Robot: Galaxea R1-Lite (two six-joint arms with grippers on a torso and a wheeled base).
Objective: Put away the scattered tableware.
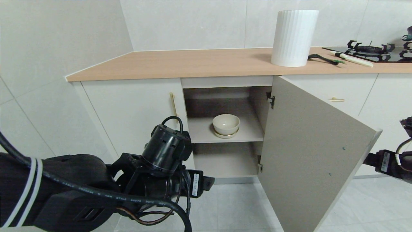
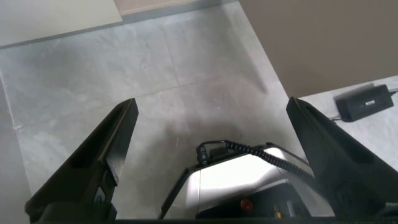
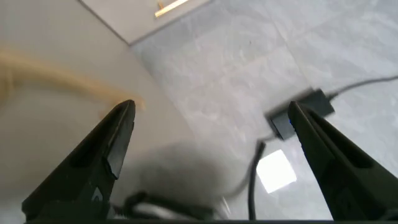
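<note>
The bowl [image 1: 226, 124] sits on the shelf [image 1: 199, 130], one o'clock from my left arm [image 1: 80, 180]. It looks smooth (breakable too), so I'd pinch its rim. Both jaws are apart.

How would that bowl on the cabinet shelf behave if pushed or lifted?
The bowl looks like glazed ceramic: probably rigid, slippery and breakable. It rests on a plate, so a push may slide it off. Low and wide, it seems unlikely to tip.

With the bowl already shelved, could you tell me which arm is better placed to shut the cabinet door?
Right, probably: the right gripper sits open by the cabinet door, near its free edge and handle; the left gripper hangs over the floor, away from it.
</note>
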